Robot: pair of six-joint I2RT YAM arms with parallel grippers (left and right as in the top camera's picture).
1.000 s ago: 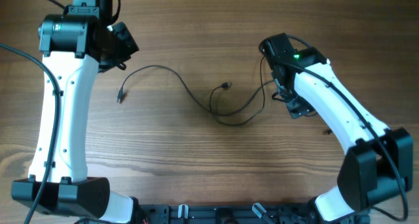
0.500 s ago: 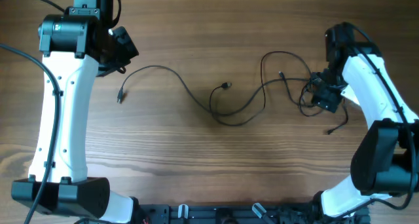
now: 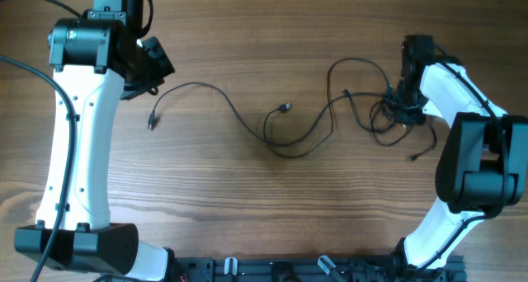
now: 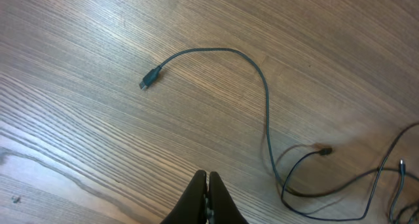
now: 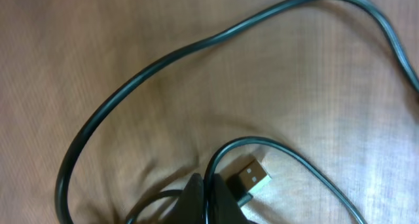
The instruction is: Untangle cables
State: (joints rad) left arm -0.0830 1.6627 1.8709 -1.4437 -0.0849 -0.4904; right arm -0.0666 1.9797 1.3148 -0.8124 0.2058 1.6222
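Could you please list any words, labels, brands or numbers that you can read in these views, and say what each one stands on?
None: no readable text shows on the cables, the USB plug, the white arms or the table.

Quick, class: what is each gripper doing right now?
Left gripper: closed, holding nothing.
Right gripper: closed, apparently pinching a thin black cable.

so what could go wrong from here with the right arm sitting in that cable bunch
The right end effector sits in the bunched thin black cables; pulling could tighten the loops. The long black strand trails left across the wooden table and may get dragged along. The silver-ended USB plug beside it could snag.
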